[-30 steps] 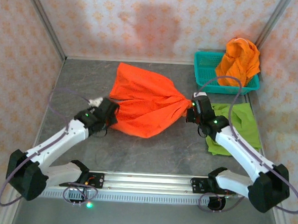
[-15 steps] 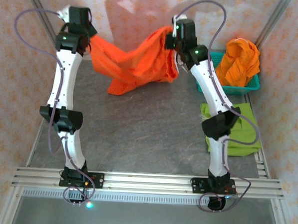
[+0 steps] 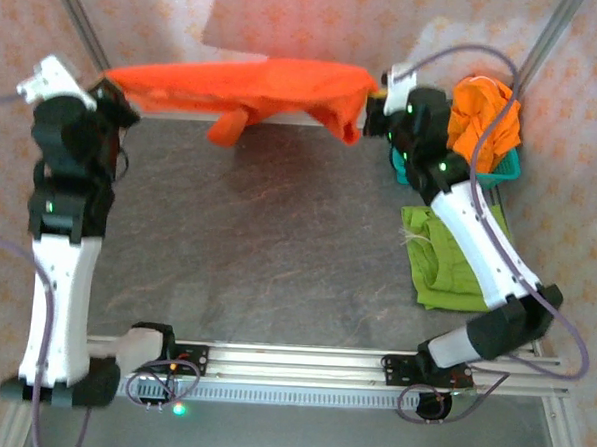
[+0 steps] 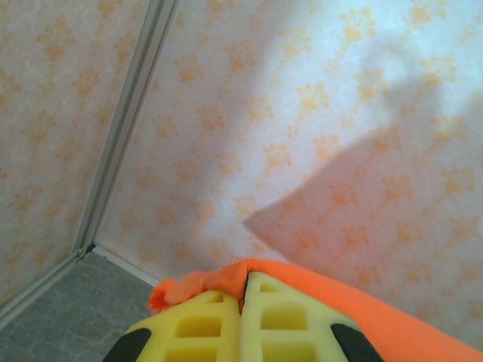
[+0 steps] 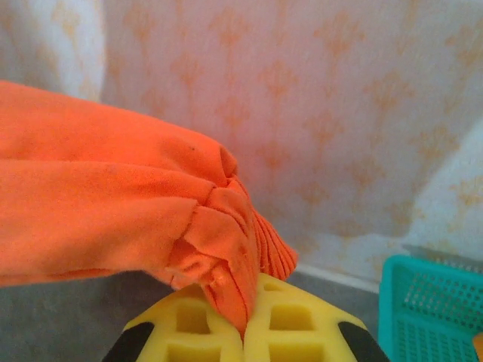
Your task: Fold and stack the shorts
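Note:
Orange shorts hang stretched out in the air along the back wall, held at both ends. My left gripper is shut on their left corner; in the left wrist view the cloth is pinched between the yellow fingers. My right gripper is shut on the gathered right end. A lime green pair lies flat on the table at the right. More orange shorts are heaped in the teal basket.
The basket sits at the back right corner, close under the right arm. Patterned walls close in the back and both sides. The grey table top lies below the raised cloth.
Both arms have lifted the orange shorts from the table and pulled apart, so the cloth now hangs taut and level near the back wall. The left arm swung out to the left.

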Tool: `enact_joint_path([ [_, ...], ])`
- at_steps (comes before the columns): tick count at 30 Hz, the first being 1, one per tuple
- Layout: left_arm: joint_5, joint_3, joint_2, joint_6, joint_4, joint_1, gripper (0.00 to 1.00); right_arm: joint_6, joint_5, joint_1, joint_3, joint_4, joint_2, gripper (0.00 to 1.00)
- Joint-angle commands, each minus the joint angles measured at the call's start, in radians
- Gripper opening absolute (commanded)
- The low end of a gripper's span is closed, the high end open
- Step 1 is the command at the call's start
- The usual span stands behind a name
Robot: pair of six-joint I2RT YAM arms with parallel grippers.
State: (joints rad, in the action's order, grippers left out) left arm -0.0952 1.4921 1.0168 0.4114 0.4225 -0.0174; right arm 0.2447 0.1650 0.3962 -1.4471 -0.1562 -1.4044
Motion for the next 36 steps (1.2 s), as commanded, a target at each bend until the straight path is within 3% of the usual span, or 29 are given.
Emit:
enact_joint_path([
  [1,0.081,-0.266,-0.096,-0.041,-0.117,0.023,0.0,0.123,0.05,-0.003,0.235,0.124,0.091,0.0],
  [5,0.025,-0.566,-0.275,0.006,-0.096,0.098,0.0,0.131,0.173,0.003,0.505,0.088,0.248,0.0],
  [8,-0.051,-0.672,-0.344,0.065,-0.012,0.124,0.0,0.068,0.218,0.049,0.628,0.051,0.337,0.0],
  [13,-0.139,-0.694,-0.365,0.116,0.11,0.124,0.0,-0.025,0.195,0.166,0.679,-0.082,0.383,0.0],
  [18,-0.257,-0.606,-0.342,0.078,0.163,0.124,0.0,-0.079,0.17,0.24,0.661,-0.162,0.369,0.0],
  [25,-0.361,-0.443,-0.214,-0.02,0.203,0.124,0.0,-0.092,0.165,0.359,0.566,-0.261,0.214,0.0],
  [30,-0.407,-0.42,-0.153,-0.065,0.202,0.123,0.0,-0.187,0.246,0.441,0.534,-0.281,0.031,0.0],
  [36,-0.421,-0.418,-0.132,-0.083,0.208,0.121,0.0,-0.245,0.256,0.459,0.493,-0.354,-0.098,0.0],
])
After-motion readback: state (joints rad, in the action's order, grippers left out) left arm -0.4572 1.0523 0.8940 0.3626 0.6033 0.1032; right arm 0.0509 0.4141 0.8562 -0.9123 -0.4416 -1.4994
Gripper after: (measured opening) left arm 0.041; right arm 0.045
